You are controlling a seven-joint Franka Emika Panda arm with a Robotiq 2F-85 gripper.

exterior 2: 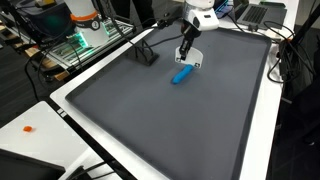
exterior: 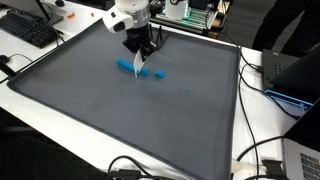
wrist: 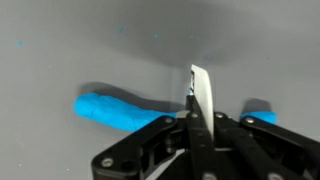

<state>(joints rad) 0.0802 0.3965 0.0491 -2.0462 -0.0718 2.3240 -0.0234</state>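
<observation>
1. Gripping a thin white tool (wrist: 200, 88) — claw (wrist: 197, 118) shut tight on it.
2. Resting on the grey mat (exterior: 120, 120): blue lump (wrist: 115, 110) lower left of the wrist view, smaller bit (wrist: 262, 108) lower right.
3. Likely cut apart — tool not yet put down.

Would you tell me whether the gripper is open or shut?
Shut: the wrist view shows the gripper clamped on a thin white strip.

A dark grey mat (exterior: 120, 120) covers most of the table in both exterior views. A black keyboard (exterior: 25, 30) lies beyond one corner, and black cables (exterior: 255, 150) trail along another edge. In an exterior view, a small orange object (exterior 2: 28, 128) sits on the white tabletop (exterior 2: 45, 142) beside the mat.
</observation>
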